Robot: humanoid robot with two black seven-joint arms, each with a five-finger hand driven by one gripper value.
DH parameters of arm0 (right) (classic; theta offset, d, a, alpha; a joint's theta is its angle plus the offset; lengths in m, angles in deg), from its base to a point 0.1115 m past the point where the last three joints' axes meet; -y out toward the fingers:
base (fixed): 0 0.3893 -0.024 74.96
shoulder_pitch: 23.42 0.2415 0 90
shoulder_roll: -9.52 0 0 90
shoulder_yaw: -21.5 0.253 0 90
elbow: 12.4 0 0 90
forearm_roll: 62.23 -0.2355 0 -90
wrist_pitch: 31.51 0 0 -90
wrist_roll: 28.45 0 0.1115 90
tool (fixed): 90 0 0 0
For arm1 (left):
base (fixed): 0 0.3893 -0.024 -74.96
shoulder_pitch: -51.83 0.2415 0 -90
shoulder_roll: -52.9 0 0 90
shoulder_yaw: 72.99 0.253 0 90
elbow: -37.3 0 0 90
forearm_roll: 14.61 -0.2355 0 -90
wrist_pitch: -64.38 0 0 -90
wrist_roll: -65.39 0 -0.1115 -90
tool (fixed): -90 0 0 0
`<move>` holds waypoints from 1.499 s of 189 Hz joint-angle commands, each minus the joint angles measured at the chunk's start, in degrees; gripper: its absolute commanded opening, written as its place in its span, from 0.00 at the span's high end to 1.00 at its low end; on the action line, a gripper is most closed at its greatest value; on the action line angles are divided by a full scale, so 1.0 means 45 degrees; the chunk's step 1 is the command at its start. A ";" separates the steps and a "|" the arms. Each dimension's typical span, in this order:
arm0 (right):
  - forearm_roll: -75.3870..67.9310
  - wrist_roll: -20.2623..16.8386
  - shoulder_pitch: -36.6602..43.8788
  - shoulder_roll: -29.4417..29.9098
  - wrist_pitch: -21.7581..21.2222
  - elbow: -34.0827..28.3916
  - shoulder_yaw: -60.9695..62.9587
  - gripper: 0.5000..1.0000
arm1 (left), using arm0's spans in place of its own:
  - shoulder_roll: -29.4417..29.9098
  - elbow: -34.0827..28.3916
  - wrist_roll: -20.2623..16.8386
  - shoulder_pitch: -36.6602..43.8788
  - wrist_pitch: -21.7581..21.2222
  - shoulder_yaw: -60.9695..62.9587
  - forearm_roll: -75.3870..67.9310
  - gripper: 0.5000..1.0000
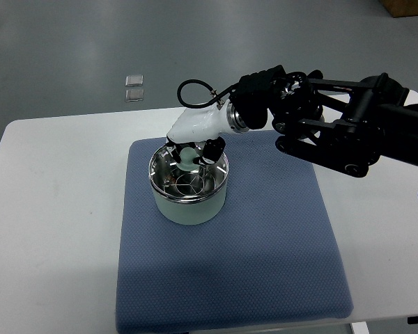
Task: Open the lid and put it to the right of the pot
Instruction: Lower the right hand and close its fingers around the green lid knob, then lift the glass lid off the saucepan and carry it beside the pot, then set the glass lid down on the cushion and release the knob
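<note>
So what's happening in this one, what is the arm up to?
The right hand has reached in from the right and sits over the pot, fingers closed around the pale knob of the lid. The lid looks seated on the pot, not yet lifted. The pot stands on the blue mat, whose area right of the pot is free for the lid. The left arm is out of view.

A single top view looks steeply down from the robot's own side, at middling range, taking in the white bench (56,209), its blue mat (265,264) and grey floor (90,56) beyond.
</note>
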 commanded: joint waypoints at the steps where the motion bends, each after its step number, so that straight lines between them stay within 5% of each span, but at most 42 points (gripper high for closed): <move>1: -0.0022 0.0034 0.0002 -0.0042 0.0005 -0.0132 0.0018 0.92 | 0.0000 0.0000 -0.0003 0.0000 0.0000 0.0000 0.0000 0.00; 101: -0.0413 0.0074 0.0002 -0.0785 0.0025 -0.1070 0.0135 0.92 | 0.0000 0.0000 0.0017 -0.0020 0.0000 0.0000 0.0000 0.00; 166: -0.0901 0.0074 -0.0233 -0.2757 0.0201 -0.0933 0.0682 0.92 | 0.0000 0.0000 0.0017 0.0000 0.0000 0.0000 0.0000 0.00; 214: -0.0862 0.0074 -0.1326 -0.4632 0.0630 -0.0952 0.0974 0.93 | 0.0000 0.0000 0.0017 0.0000 0.0000 0.0000 0.0000 0.00; 284: -0.0589 0.0074 -0.2889 -0.4945 0.0709 -0.1148 0.0975 0.93 | 0.0000 0.0000 -0.0003 0.0000 0.0000 0.0000 0.0000 0.00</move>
